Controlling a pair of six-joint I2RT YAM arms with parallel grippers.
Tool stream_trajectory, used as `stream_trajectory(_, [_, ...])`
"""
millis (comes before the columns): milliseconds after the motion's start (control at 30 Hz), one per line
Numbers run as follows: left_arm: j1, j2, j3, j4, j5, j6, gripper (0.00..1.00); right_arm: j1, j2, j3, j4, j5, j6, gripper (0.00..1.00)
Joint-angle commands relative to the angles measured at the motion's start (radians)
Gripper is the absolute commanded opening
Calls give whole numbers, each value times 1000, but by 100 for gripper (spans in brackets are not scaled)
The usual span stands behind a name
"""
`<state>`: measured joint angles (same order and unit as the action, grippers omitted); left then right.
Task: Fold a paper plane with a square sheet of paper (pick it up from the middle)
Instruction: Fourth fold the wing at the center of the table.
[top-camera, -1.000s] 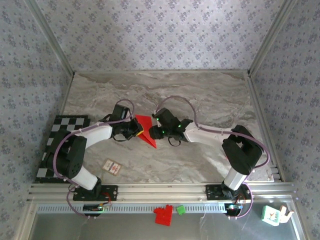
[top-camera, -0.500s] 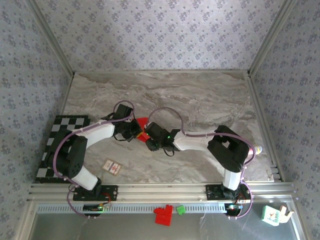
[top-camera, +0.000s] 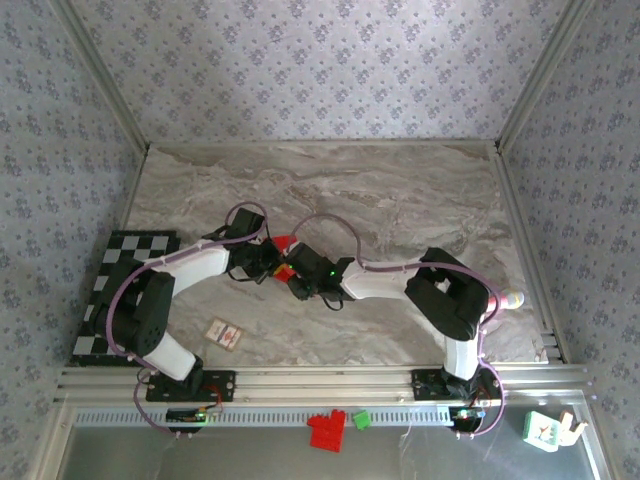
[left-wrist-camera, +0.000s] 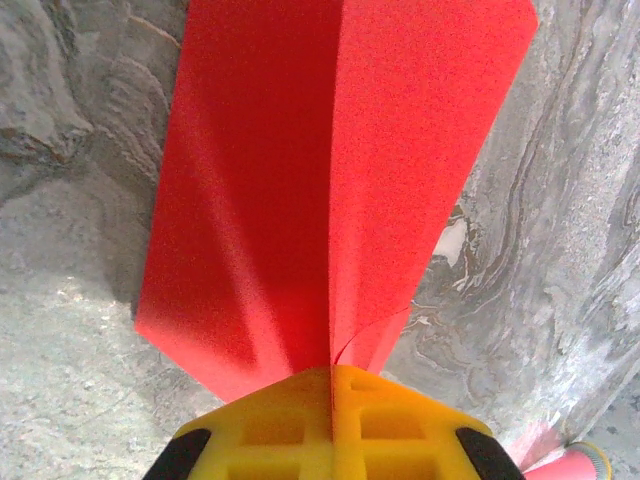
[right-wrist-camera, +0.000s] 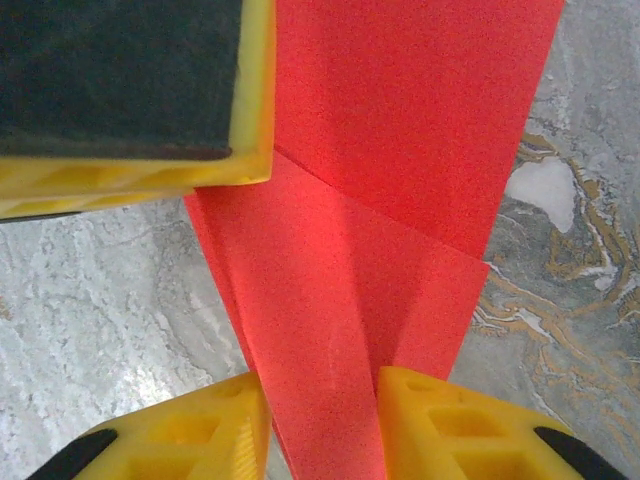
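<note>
- The paper (left-wrist-camera: 330, 180) is at the middle of the table (top-camera: 400, 200), between my two grippers. It is already creased into a long, tapering shape with a ridge down its centre.
- The left gripper (left-wrist-camera: 331, 385) is clamped tight on one end of the paper, right on the centre crease. The two flaps fan out from the pinch.
- The right gripper (right-wrist-camera: 320, 385) comes in from the opposite side. Its jaws stand a narrow way apart and straddle the folded strip. From the right wrist view I cannot tell whether either pad is pressing the paper.
- One finger (right-wrist-camera: 120, 80) of the left gripper sits just beyond, over the same sheet, so the two tools are very close.
- I judge the folding to be well along. The dart form is there, and this step looks like taking a second hold on the body to set or sharpen a fold.
- The next move calls for the right jaws to meet squarely on the centre ridge, not on one flap, while the left holds firm.
- Care is needed. With a skewed pinch or a pull between the two grips, the thin sheet could buckle or tear at the crease.
</note>
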<state>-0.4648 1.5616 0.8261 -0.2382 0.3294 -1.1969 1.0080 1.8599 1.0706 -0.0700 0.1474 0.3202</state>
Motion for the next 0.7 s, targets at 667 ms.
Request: stream_trajectory(667, [76,-72,-23,-1,59,-49,16,4,-16,-40,42,45,-73,17])
